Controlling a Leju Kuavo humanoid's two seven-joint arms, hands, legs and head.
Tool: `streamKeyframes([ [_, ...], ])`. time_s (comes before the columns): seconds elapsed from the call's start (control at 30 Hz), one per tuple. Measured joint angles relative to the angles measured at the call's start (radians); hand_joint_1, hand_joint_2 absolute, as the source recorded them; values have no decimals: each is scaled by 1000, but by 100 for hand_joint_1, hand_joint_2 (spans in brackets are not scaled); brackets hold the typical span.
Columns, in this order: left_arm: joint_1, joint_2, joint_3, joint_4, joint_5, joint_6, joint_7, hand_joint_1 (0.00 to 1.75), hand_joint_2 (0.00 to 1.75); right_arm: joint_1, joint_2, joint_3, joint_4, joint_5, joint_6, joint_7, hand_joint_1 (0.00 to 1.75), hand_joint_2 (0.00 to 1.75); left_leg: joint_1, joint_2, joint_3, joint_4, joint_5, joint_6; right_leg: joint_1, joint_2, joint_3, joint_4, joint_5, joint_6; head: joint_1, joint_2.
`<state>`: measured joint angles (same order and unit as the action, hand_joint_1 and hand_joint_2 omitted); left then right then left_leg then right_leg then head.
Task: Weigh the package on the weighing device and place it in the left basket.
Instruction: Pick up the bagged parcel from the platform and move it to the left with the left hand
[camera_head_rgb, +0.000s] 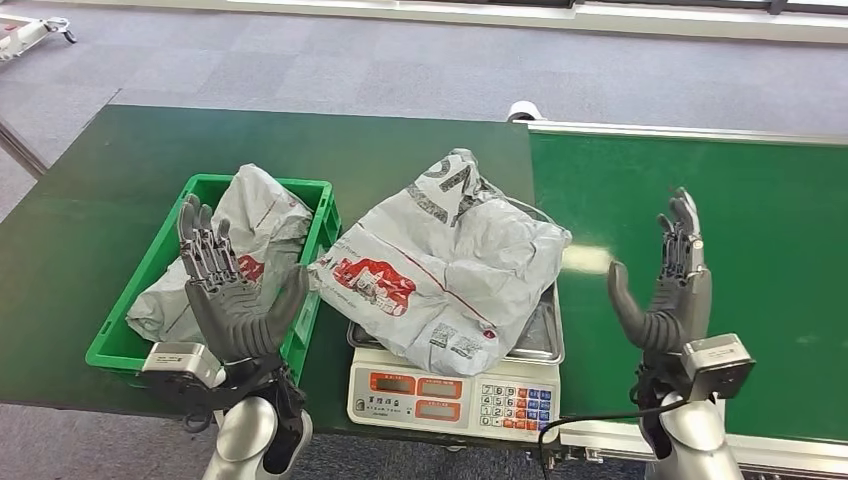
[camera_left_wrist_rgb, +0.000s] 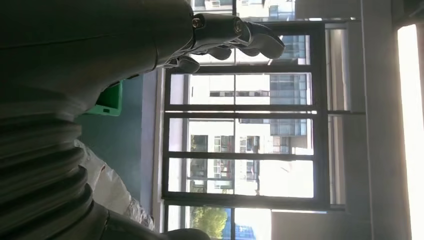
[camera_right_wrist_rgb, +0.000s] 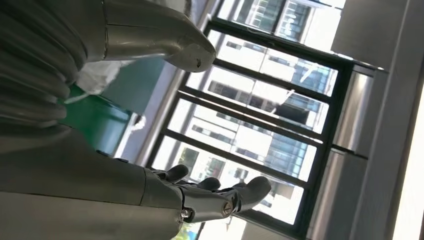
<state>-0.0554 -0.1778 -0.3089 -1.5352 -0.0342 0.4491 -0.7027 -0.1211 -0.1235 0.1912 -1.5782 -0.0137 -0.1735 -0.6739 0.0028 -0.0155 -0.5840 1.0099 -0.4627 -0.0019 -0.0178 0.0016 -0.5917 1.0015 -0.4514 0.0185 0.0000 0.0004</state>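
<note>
The head view is evenly lit and quite sharp, with soft daylight. The green bench (camera_head_rgb: 90, 200) shows a pale sheen, and a small bright patch of glare lies on the conveyor belt (camera_head_rgb: 780, 250) just beside the grey package (camera_head_rgb: 450, 270). Shadows under the things are weak and soft. In both wrist views the light comes from large windows (camera_left_wrist_rgb: 240, 135), which are very bright; the sky and the strip at the picture's edge are washed out to white. Against this backlight the left hand (camera_left_wrist_rgb: 100, 45) and the right hand (camera_right_wrist_rgb: 100, 195) look dark, and their nearest parts are slightly blurred.
</note>
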Motion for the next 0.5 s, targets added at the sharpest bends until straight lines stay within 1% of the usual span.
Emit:
streamKeyframes([
  [0.07, -14, 5, -2, 26, -38, -53, 0, 0, 175, 75, 13, -55, -24, -14, 24, -2, 0, 175, 0, -3, 0, 0, 0, 0, 0, -3, 2, 0, -1, 1, 0, 0],
  [0.13, -33, 9, -3, 67, -68, -113, 11, 0, 175, 150, 42, -122, -54, -24, 53, -17, 0, 175, 0, -5, -1, 0, 0, 0, 0, -5, 2, 0, -2, 1, 0, 0],
  [0.2, -58, 12, -3, 113, -95, -177, 44, 0, 175, 204, 78, -181, -85, -21, 73, -24, 0, 175, 0, -3, -1, 0, 0, 0, 0, -4, 2, 0, -2, 1, 0, 0],
  [0.27, -86, 15, -4, 152, -117, -224, 79, 0, 175, 236, 108, -222, -106, -12, 80, -26, 0, 175, 0, 0, 0, 0, 0, 0, 0, -1, 1, 1, -2, 0, 0, 0],
  [0.37, -113, 16, -5, 190, -128, -241, 96, 0, 175, 264, 136, -257, -123, -5, 80, -27, 0, 175, 0, 2, 0, 0, 0, 0, 0, 2, 0, 1, -1, 0, 0, 0],
  [0.5, -130, 16, -5, 218, -131, -243, 98, 0, 175, 280, 156, -280, -133, -4, 80, -28, 0, 175, 0, 2, 0, 0, 0, 0, 0, 2, 0, 1, -1, 0, 0, 0],
])
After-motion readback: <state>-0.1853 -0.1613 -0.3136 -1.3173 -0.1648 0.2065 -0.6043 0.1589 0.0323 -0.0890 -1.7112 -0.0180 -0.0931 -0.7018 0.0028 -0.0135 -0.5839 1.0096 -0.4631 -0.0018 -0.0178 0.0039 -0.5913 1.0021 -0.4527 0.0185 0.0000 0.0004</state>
